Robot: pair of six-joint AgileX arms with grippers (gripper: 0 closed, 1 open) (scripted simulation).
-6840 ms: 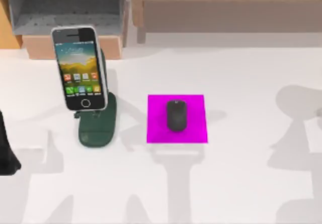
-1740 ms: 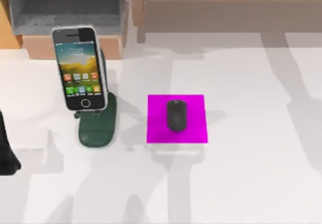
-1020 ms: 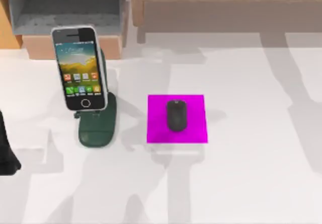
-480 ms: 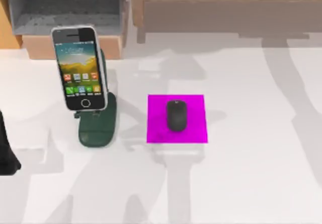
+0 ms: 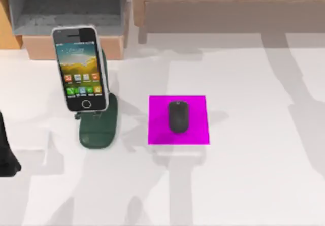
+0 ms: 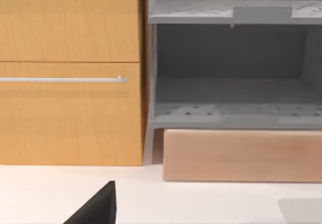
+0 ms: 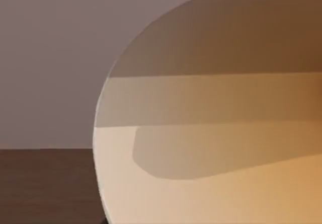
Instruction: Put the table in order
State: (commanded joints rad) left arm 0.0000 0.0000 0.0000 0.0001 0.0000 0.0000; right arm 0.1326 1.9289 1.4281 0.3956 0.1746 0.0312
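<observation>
Top view, table (image 5: 244, 185): a plain white tabletop spanning the whole lower field, crossed by soft grey shadows.
Top view, smartphone (image 5: 81, 68): lit screen facing up, propped on a dark green stand (image 5: 99, 127) toward the table's left.
Top view, mouse (image 5: 177, 116): black, lying on the middle of a magenta square mat (image 5: 195, 134) near the table's centre, apart from the stand.
Top view, furniture: a tan wooden cabinet with a grey compartment (image 5: 66, 7) along the far edge; a wooden shelf unit (image 5: 228, 7) beside it on the right.
Top view, left arm (image 5: 6, 155): a dark shape at the left border of the table (parked); fingers cannot be told.
Left wrist view, cabinet: a wooden drawer front with a thin metal handle (image 6: 60, 79), next to grey shelves (image 6: 231, 113); the white table (image 6: 201, 204) lies below, and a black corner of the left gripper (image 6: 98, 209) intrudes.
Right wrist view, rounded object (image 7: 216, 148): a pale tan curved surface close to the camera, against a grey-brown background; what it is cannot be told, nor how the right gripper's fingers stand.
</observation>
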